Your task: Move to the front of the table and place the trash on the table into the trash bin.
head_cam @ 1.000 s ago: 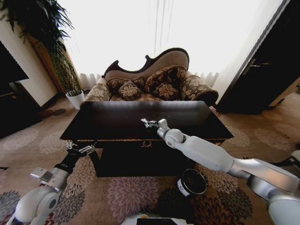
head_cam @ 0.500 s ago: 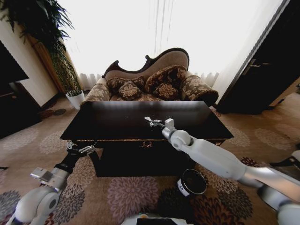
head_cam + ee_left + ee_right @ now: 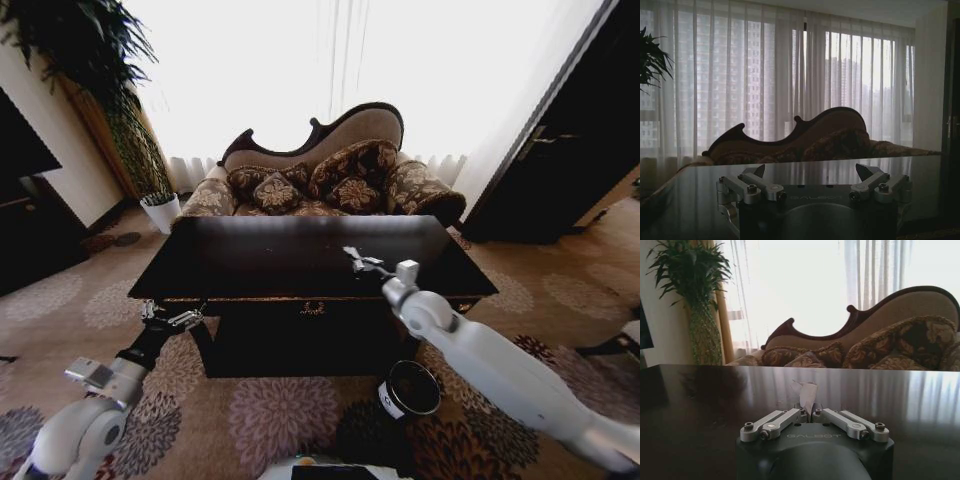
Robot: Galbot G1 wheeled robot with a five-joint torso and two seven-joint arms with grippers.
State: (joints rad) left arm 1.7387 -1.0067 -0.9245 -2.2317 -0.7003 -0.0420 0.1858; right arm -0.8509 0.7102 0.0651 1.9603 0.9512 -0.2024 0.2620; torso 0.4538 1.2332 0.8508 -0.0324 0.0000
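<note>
The glossy black table (image 3: 250, 262) stands before me. My right gripper (image 3: 356, 261) hangs over its right half, shut on a white crumpled paper scrap (image 3: 806, 393) that sticks up between the closed fingertips (image 3: 801, 413). The trash bin (image 3: 410, 388), dark with a shiny rim and a white label, sits on the carpet in front of the table's right end, below my right forearm. My left gripper (image 3: 170, 319) waits at the table's front left corner, open and holding nothing, with its fingers (image 3: 756, 171) spread wide above tabletop height.
A patterned sofa (image 3: 320, 175) with cushions stands right behind the table. A tall plant (image 3: 100, 90) and a small white pot (image 3: 160, 211) are at the back left, and a dark door (image 3: 570, 150) is on the right. Patterned carpet surrounds the table.
My right gripper has moved to the right over the table, carrying the paper scrap towards the table's right end. The left arm has stayed still.
</note>
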